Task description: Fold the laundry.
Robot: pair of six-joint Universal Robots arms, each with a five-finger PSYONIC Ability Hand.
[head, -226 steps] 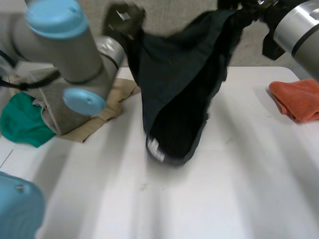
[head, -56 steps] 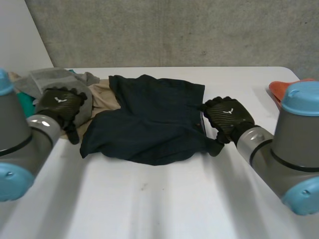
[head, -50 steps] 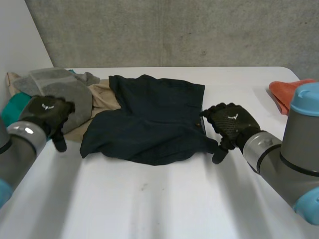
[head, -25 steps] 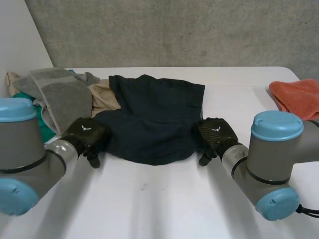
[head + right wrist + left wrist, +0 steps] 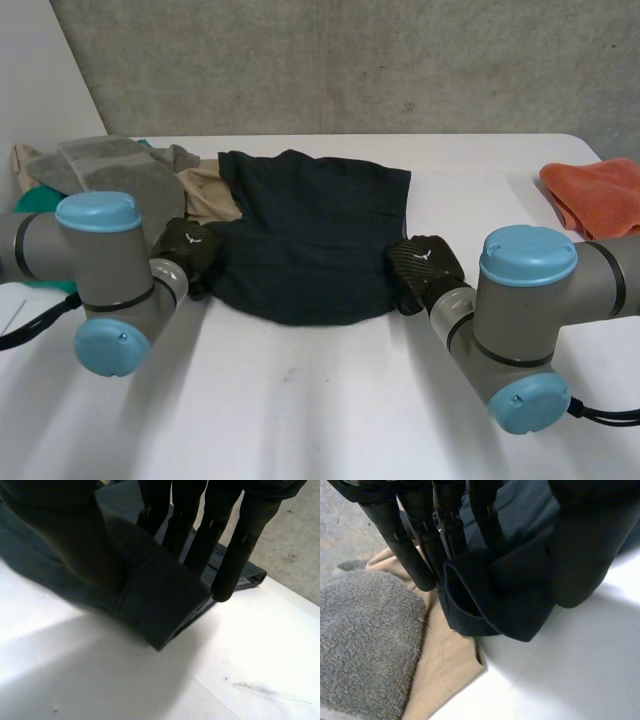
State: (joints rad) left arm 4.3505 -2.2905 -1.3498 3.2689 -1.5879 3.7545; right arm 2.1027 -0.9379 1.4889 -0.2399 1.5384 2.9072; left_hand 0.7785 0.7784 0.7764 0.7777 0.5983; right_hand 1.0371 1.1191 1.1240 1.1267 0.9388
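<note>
A dark navy garment (image 5: 305, 230) lies spread flat in the middle of the white table (image 5: 330, 400). My left hand (image 5: 188, 250) is at its near left corner. In the left wrist view that corner (image 5: 495, 605) is bunched and pinched between the straight fingers (image 5: 420, 540) and the thumb (image 5: 580, 545). At the near right corner sits my right hand (image 5: 423, 268). The right wrist view has a folded hem (image 5: 160, 605) caught between the thumb (image 5: 60, 535) and the fingers (image 5: 225, 545).
A pile of laundry lies at the table's left: a grey towel (image 5: 120, 175), a tan cloth (image 5: 210, 195) partly under the navy garment, and a green cloth (image 5: 35, 200). An orange cloth (image 5: 600, 195) lies at the right edge. A concrete wall stands behind.
Both hands have come in from beside the garment to its near corners and closed on them. The near edge has bunched slightly inward.
</note>
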